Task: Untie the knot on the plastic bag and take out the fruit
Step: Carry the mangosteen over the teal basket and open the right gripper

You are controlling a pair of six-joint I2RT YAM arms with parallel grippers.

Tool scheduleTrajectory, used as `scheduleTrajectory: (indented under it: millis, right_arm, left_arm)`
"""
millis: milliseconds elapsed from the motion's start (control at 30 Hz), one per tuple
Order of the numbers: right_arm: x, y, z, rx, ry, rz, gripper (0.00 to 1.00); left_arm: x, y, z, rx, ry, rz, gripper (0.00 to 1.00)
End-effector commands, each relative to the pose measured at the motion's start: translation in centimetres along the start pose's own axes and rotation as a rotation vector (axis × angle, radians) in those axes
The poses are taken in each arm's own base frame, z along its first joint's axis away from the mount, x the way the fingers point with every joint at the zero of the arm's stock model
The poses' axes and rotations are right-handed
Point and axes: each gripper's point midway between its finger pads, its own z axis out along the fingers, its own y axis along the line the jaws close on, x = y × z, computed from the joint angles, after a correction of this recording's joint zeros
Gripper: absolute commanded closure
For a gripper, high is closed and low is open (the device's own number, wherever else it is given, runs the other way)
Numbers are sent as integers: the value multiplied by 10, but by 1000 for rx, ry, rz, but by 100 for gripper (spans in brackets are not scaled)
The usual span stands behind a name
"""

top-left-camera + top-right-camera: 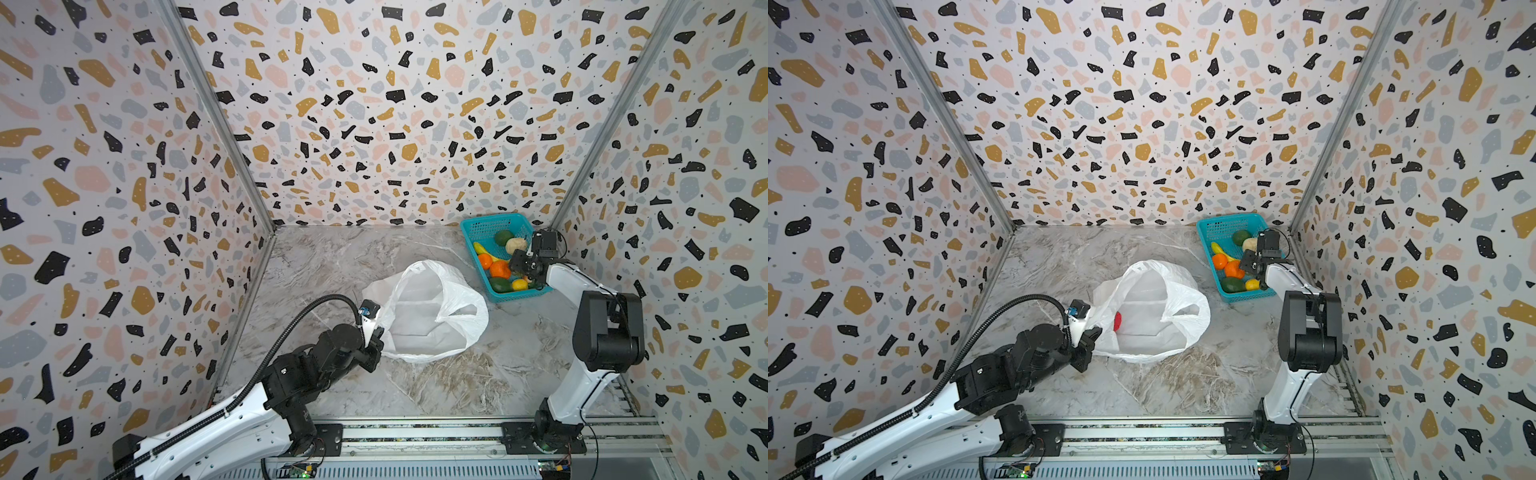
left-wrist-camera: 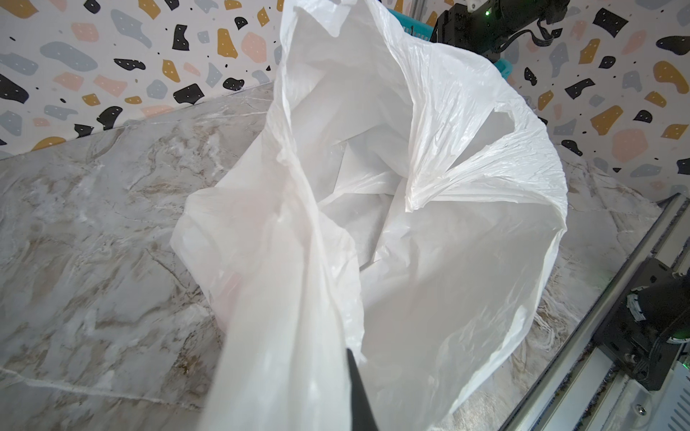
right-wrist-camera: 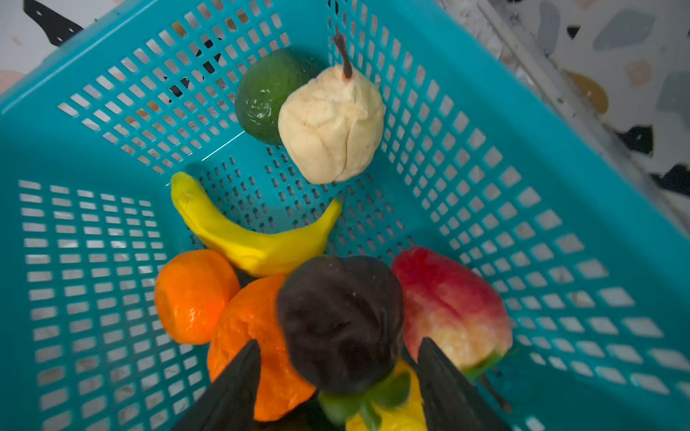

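**Bag pinched open, fruit piled in the basket**

From where I stand, the plastic bag point(image 1: 428, 316) lies in the middle of the marble table point(image 1: 332, 266). Its mouth gapes wide and faces up, and one handle loop flops across its right side. The left gripper point(image 1: 376, 336) sits at the bag's left edge with its jaws pressed together on a fold of the thin white film. In the left wrist view the plastic runs straight down to a black finger point(image 2: 358, 392). In a top view a red piece point(image 1: 1118, 321) shows inside the bag, close to that pinched edge.

The right gripper point(image 1: 524, 272) hangs over the teal basket point(image 1: 490, 220) in the far right corner, well apart from the bag. In the right wrist view its black fingers point(image 3: 231, 388) stand spread, with a dark purple fruit point(image 3: 339, 321) between them. There is a sliver of gap on either side, so nothing is clamped. The dark fruit looks blurred, and I cannot tell whether it rests on the pile or hangs above it.

Around it are an orange point(image 3: 194, 294), a second orange point(image 3: 254, 336), a red-and-pink piece point(image 3: 451, 306) and a yellow piece point(image 3: 392, 418). A dark green oval point(image 1: 500, 284) lies at the basket's near end. Further in lies the banana point(image 3: 246, 242). Beyond it the knobbly beige ball point(image 3: 332, 123) touches the green ball point(image 3: 265, 93).
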Motion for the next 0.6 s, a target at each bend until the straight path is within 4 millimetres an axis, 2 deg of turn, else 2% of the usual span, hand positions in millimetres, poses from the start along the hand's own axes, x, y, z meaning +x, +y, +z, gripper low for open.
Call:
scheduleTrajectory:
  millis: [0,167,267,400,567]
  right_arm:
    - [-21,-2,-7,34,-44,-22,24]
    - [-21,0,-10,26,-40,-22,19]
    - [-25,8,-23,-8,-47,-23,18]
    - [-30,40,-59,-156,-34,-37,19]
    - [-17,94,-123,-343,2,-109,18]
  left_arm:
    - [-18,1,-6,-13,-43,-23,100]
    - [-21,8,-7,-65,-27,-35,100]
    - [-24,16,-9,-117,-17,-39,100]
    - [-25,27,-12,-188,-1,-54,100]
    - [-24,39,-12,-269,22,-66,100]
